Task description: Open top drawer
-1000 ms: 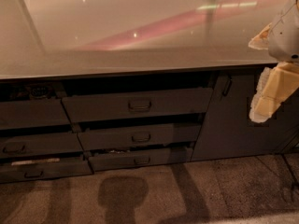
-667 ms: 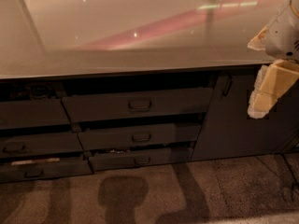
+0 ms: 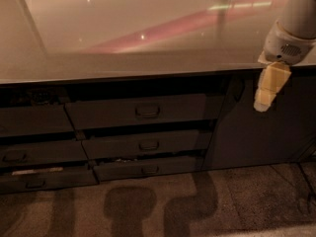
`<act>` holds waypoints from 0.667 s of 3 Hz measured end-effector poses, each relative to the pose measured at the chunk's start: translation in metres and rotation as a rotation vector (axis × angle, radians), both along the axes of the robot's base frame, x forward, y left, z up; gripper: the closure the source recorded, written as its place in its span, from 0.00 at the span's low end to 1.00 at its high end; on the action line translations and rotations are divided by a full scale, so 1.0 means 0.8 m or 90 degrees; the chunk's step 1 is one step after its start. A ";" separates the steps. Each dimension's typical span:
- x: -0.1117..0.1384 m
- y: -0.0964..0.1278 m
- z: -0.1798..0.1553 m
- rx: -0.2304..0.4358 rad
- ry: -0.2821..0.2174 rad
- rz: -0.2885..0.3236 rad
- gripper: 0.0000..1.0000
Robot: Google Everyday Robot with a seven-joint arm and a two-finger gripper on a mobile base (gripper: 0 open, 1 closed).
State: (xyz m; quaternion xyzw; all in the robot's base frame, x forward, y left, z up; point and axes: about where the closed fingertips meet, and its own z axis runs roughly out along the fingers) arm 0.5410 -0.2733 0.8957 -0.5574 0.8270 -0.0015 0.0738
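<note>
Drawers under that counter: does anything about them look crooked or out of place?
Yes. The top drawer, middle drawer and bottom drawer seem ajar and slightly skewed, with uneven dark gaps. A pale strip shows at the lowest left drawer. The hand hangs to the right, before the cabinet door, touching no drawer.

The top drawer, a wide dark grey front with a small centred loop handle, sits below a dark gap under the worktop edge. The hand hangs in front of the worktop's right end.
</note>
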 end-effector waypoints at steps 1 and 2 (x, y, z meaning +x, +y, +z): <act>0.031 -0.014 -0.029 -0.001 0.024 -0.014 0.00; 0.039 -0.012 -0.032 0.001 0.012 -0.015 0.00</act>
